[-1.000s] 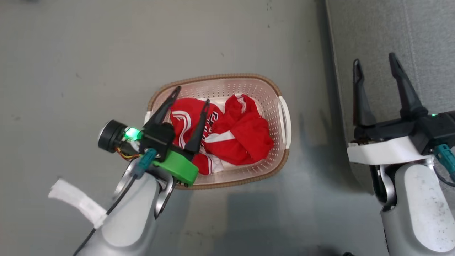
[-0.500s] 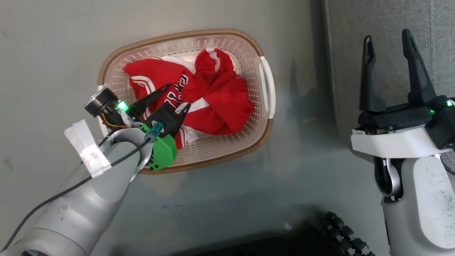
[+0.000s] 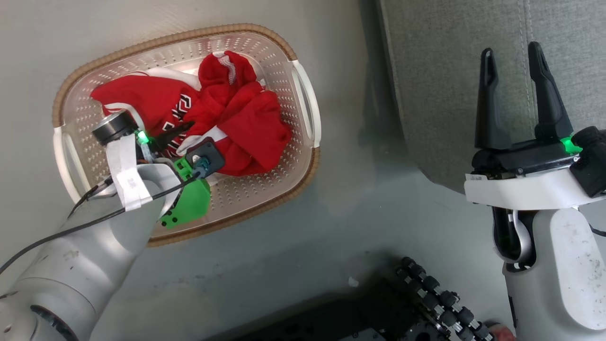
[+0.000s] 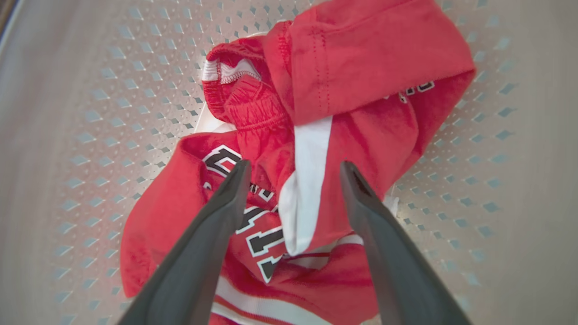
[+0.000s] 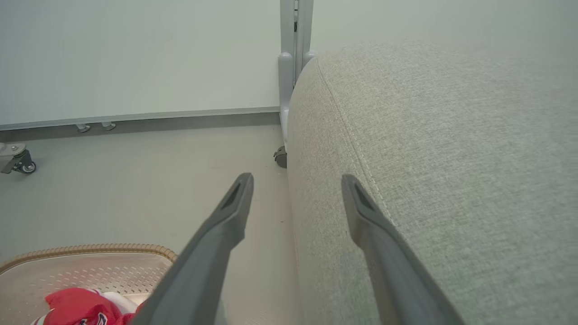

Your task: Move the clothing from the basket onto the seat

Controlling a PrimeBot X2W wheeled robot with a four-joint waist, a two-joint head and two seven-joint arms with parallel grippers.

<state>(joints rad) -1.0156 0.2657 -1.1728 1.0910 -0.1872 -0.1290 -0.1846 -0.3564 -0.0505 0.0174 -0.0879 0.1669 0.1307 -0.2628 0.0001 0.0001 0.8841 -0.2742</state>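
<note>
Two red garments lie crumpled in the cream basket (image 3: 305, 102) on the floor. One garment (image 4: 180, 203) carries black-and-white lettering, and the other (image 4: 361, 67), with a white stripe, lies partly over it. My left gripper (image 3: 189, 137) reaches down into the basket. In the left wrist view this left gripper (image 4: 295, 166) is open, its fingers straddling the white stripe just above the cloth. My right gripper (image 3: 513, 52) stands open and holds nothing, over the edge of the grey seat (image 3: 450, 71). In the right wrist view the right gripper (image 5: 296, 178) points along the seat (image 5: 451, 158), with the basket rim (image 5: 90, 248) at lower left.
The basket stands on the grey floor (image 3: 331, 227), left of the seat. My dark base with its rollers (image 3: 435, 293) shows at the bottom. Beyond the seat are a white wall panel, a metal post (image 5: 291, 67) and a caster (image 5: 18, 160).
The head camera has shifted, so the basket shows further up and left. My left gripper has gone down into the basket, closer to the garments. The right gripper stays open.
</note>
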